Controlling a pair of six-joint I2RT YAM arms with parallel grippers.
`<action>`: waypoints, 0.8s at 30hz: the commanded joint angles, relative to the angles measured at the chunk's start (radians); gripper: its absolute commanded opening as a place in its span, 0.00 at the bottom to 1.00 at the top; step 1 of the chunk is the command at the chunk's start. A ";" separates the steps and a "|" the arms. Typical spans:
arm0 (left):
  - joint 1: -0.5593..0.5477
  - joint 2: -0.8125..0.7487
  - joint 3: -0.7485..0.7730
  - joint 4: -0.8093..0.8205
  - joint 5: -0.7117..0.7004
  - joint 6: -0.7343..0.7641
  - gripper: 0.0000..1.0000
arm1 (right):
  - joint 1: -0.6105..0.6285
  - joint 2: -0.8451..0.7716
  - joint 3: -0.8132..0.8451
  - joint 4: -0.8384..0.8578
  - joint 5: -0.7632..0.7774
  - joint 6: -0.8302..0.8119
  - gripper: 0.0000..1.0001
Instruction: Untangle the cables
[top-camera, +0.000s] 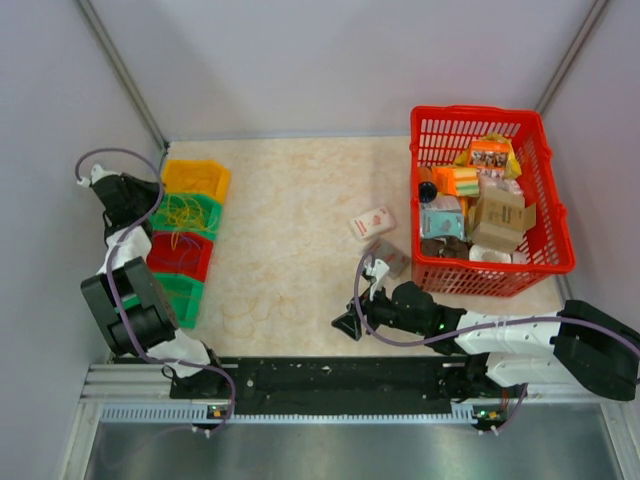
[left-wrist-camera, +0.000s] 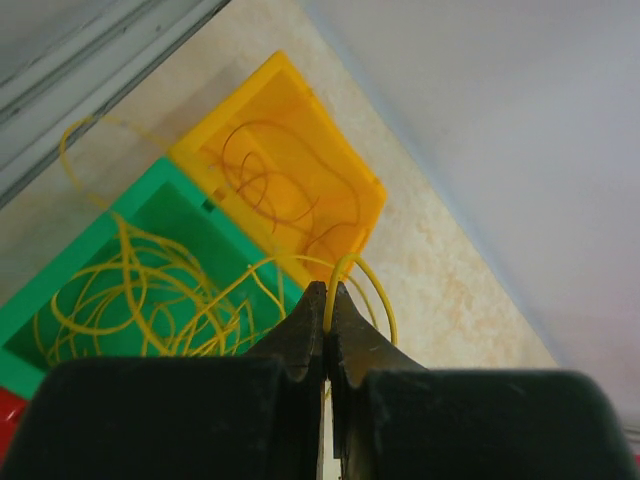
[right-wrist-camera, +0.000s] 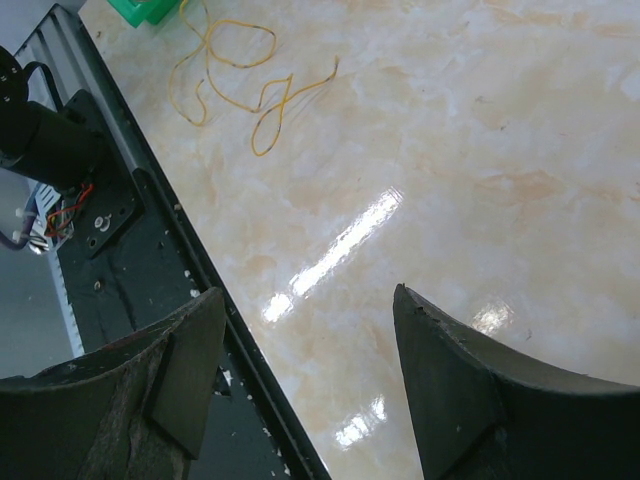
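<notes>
- Top view: the table (top-camera: 300, 260) is a glossy slab of beige marbling, closed in by pale wall panels at its far and side edges.
- Four open, hard plastic bins stand in a row along its left edge: a yellow bin (top-camera: 195, 178) farthest, a green bin (top-camera: 187, 213), a red bin (top-camera: 180, 255) and a nearer green bin (top-camera: 180, 298).
- A tangle of hair-fine yellow cables (top-camera: 178, 212) lies in the farther green bin.
- A red lattice basket (top-camera: 545, 250) piled with packets fills the far right corner, with a small carton (top-camera: 373, 222) just beside its left wall.
- A broad stretch of marble lies open between bins and basket; the right hand (top-camera: 348, 322) hangs low over it by the near edge.
- Left wrist view: the left hand (left-wrist-camera: 327, 295) has its black wedge fingers pressed together, pinching a yellow cable loop (left-wrist-camera: 352, 268) that arches up over the green bin's corner.
- Coiled yellow strands crowd the green bin; thin reddish cables (left-wrist-camera: 270, 180) curl on the yellow bin's smooth floor.
- Right wrist view: the right hand (right-wrist-camera: 307, 295) is spread, its matt, scuffed fingers above bare, shiny marble.
- Wavy loose cables (right-wrist-camera: 235, 70), yellow to orange, lie flat on the table near a green bin's corner, well apart from the fingers.
- A black base plate (right-wrist-camera: 110, 230) runs along the table's near edge.
</notes>
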 joint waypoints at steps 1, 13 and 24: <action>0.008 -0.011 -0.056 0.033 -0.037 -0.014 0.00 | 0.007 -0.006 -0.004 0.059 0.007 -0.003 0.67; 0.012 0.249 0.338 -0.457 -0.052 0.044 0.00 | 0.007 0.006 0.001 0.062 0.008 0.000 0.67; 0.011 0.104 0.260 -0.616 -0.134 0.047 0.58 | 0.007 0.008 -0.004 0.069 0.007 -0.002 0.67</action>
